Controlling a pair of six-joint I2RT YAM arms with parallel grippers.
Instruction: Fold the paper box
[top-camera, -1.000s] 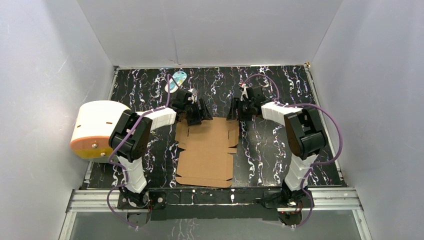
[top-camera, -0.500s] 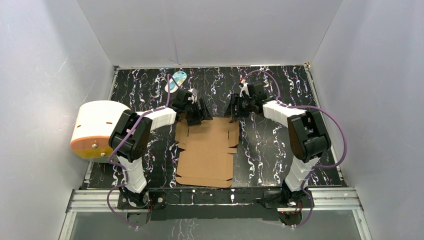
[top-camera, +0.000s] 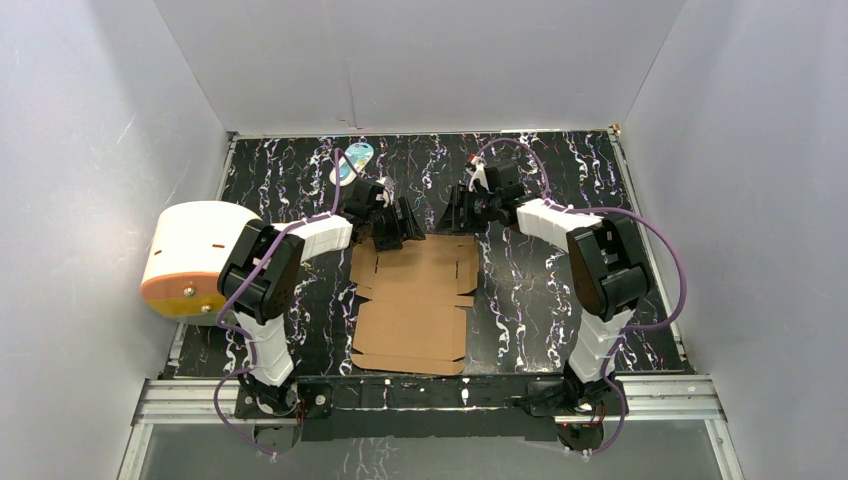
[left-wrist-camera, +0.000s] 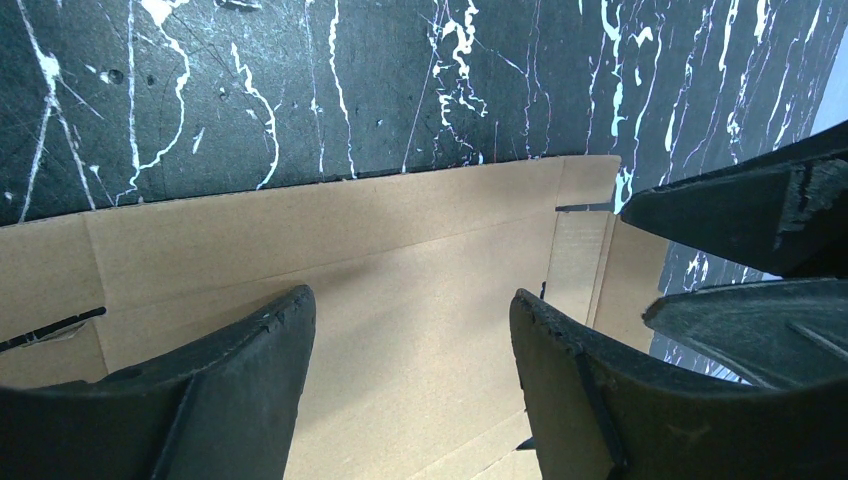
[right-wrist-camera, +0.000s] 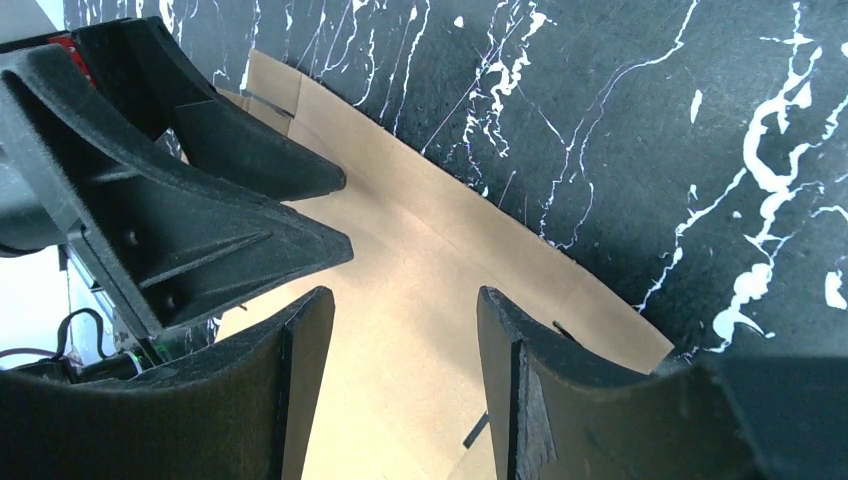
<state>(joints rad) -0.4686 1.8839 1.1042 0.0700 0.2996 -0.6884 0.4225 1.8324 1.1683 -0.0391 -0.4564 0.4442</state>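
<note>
Right pincer (right-wrist-camera: 400, 300) shifted along far edge of paper box (top-camera: 412, 300) toward left pincer (left-wrist-camera: 410, 305), narrowing slightly, still spread, empty. Left pincer unmoved, spread. Far-flap fold likely next.

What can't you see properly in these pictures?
Top view: the paper box's far edge, hidden under both arms' jaws.
Left wrist view: the box's near part, cut off by the bottom edge and covered by the fingers.
Top view: the packet at the back, too small to read.
</note>
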